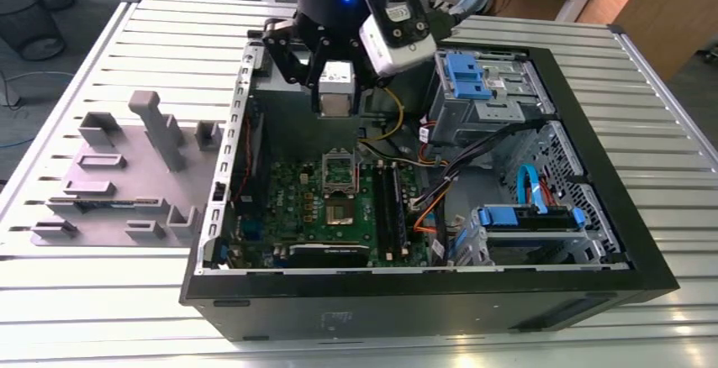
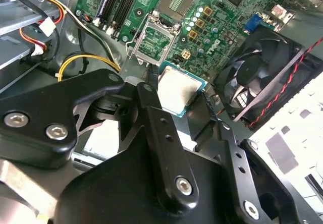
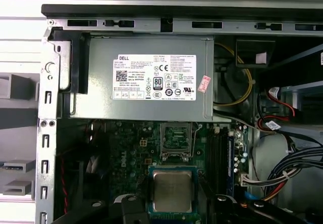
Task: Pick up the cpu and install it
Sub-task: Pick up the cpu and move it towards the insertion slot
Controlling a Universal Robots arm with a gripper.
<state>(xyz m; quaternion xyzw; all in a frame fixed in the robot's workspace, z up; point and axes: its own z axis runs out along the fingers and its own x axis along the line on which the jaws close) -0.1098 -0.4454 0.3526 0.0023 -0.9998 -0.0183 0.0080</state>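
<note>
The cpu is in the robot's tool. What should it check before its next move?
1. Grip: the tool is shut on the cpu at its edges. Ok.
2. Landing spot: the socket lies uncovered, with its metal frame swung open beside it. Ok.
3. Wires: the yellow cables lie off to the side of the socket. Ok.
4. Turn: whether the cpu's corners match the socket. Cannot tell.
5. Seated: the cpu hangs above the board, not in the socket. Not ok.
</note>
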